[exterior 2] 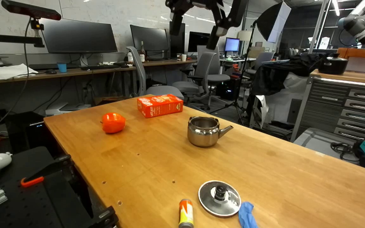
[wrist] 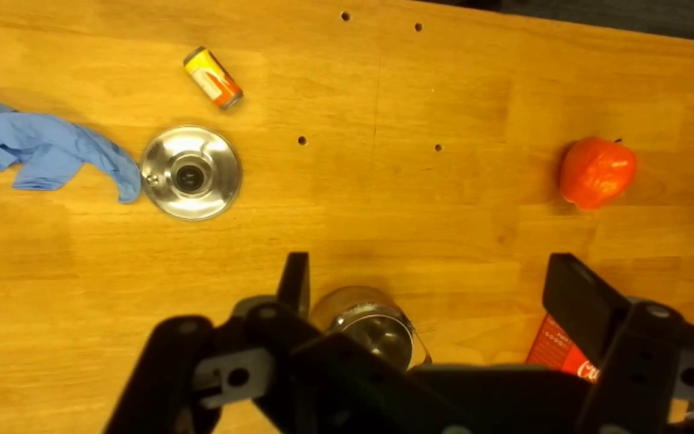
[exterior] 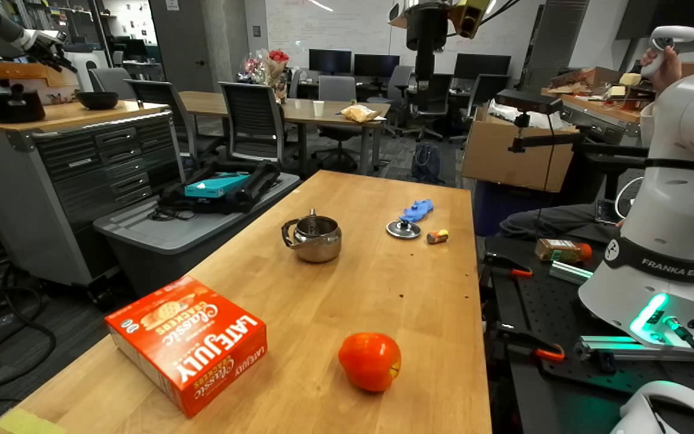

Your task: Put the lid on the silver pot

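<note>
The silver pot (exterior: 318,246) stands upright and open-topped on the wooden table, and shows in both exterior views (exterior 2: 203,135). In the wrist view the pot (wrist: 359,304) is partly hidden behind the gripper. The lid (exterior: 403,230) lies flat, black knob up, on the table apart from the pot; it also shows in an exterior view (exterior 2: 227,202) and the wrist view (wrist: 217,175). My gripper (wrist: 430,259) is open and empty, high above the table. Its fingers also show at the top of both exterior views (exterior: 424,78) (exterior 2: 195,38).
A blue glove (wrist: 52,144) touches or nearly touches the lid's edge. A small yellow-orange battery-like cylinder (wrist: 213,78) lies beside the lid. A red cracker box (exterior: 190,337) and a red-orange tomato or pepper (exterior: 371,361) stand on the table (exterior: 299,374) beyond the pot from the lid.
</note>
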Controlling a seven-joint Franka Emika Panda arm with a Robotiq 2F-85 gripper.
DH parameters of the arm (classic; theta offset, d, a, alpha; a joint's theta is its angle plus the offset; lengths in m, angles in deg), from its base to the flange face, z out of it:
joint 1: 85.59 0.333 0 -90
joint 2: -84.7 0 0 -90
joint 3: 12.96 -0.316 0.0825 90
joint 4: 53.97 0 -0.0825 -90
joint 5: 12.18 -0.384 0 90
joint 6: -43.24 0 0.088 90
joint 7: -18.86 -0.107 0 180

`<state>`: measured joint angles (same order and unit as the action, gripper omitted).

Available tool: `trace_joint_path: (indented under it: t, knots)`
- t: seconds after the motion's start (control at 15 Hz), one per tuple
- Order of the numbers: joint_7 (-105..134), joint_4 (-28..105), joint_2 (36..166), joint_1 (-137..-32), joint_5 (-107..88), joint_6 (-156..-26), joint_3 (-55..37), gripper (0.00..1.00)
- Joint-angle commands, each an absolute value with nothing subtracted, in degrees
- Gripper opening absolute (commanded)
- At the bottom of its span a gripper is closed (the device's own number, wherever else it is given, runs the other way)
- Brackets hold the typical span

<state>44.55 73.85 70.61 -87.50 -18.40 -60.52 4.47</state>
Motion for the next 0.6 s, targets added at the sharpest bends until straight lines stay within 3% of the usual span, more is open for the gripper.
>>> trace_joint_path:
  t: [0.0, 0.53]
  knots:
    - [45.07, 74.95, 70.31, -89.82, -20.0, -63.68, 3.12, 1.0]
    - [43.51, 81.62, 70.02, -91.82, -18.48, -78.08, 3.05, 1.0]
